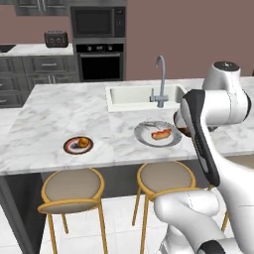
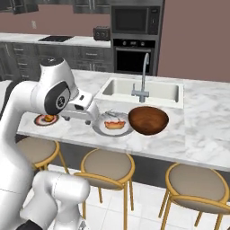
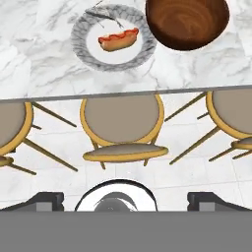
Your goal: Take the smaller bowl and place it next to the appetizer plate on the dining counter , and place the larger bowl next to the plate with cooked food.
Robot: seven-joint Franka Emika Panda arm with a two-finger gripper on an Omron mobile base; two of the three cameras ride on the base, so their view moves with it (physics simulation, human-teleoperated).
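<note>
Desk [image 1: 59, 106], white grey-veined marble island, is spanning the room with its near edge running above three round-seated stools [image 3: 120, 125]; pale tiled floor below is lying open between them. Wide bare marble is sitting left of the sink [image 1: 131, 96] and between the two plates.

Larger bowl [image 2: 148, 120], deep glossy reddish-brown, is resting upright on the desk in front of the sink, just beside the grey-rimmed plate with cooked food [image 3: 113, 38] (a hot-dog-like piece on it); rims look nearly touching, contact cannot be told. Both are sitting close to the desk's near edge.

Appetizer plate [image 1: 78, 145], small and dark-rimmed, is sitting well apart to the left, also near the front edge.

Claw [image 3: 125, 201] is hanging spread to its widest above the stools and floor, off the desk edge, gripping nothing and touching nothing.

Back wall: oven, microwave, dark cabinets, toaster [image 1: 56, 38] on the far counter.
</note>
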